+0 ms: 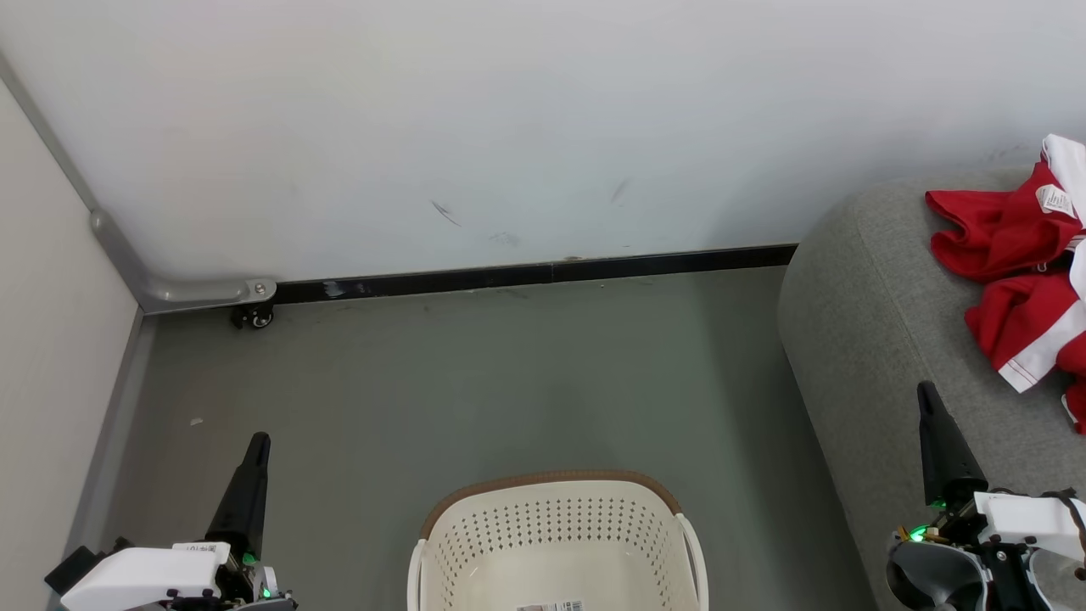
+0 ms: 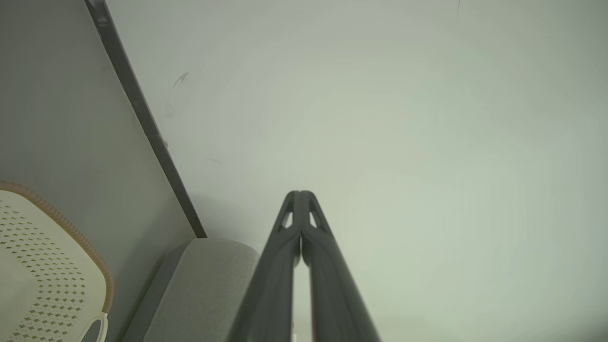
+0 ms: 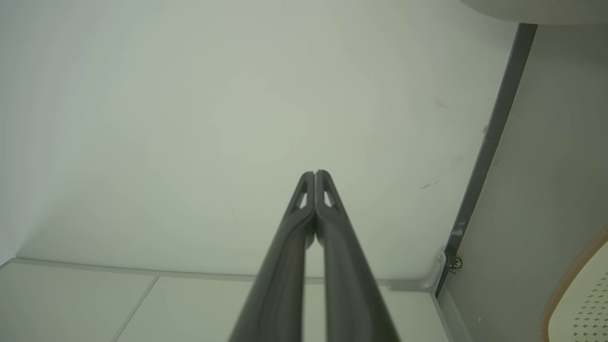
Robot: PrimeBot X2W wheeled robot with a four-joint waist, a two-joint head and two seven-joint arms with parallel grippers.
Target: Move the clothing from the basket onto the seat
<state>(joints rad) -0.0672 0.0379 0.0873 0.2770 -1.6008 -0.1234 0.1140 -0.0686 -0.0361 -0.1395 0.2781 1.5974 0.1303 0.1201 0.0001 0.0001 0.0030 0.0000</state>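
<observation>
The red clothing (image 1: 1014,276) with white trim lies crumpled on the grey seat (image 1: 874,339) at the right edge of the head view. The cream basket (image 1: 556,539) with its brown rim stands on the floor at bottom centre; the part of its inside that shows holds no fabric. My left gripper (image 1: 257,441) is shut and empty at the lower left, left of the basket. My right gripper (image 1: 926,392) is shut and empty over the seat's front, below the clothing. In the left wrist view, the left gripper (image 2: 300,194) points at the wall, with basket (image 2: 42,266) and seat (image 2: 209,280) below. The right gripper (image 3: 315,173) also faces the wall.
A white wall with a black skirting board (image 1: 534,276) closes the back. A pale panel (image 1: 51,322) stands at the left, with a small caster (image 1: 253,316) at its corner. Grey floor (image 1: 475,382) lies between basket and wall.
</observation>
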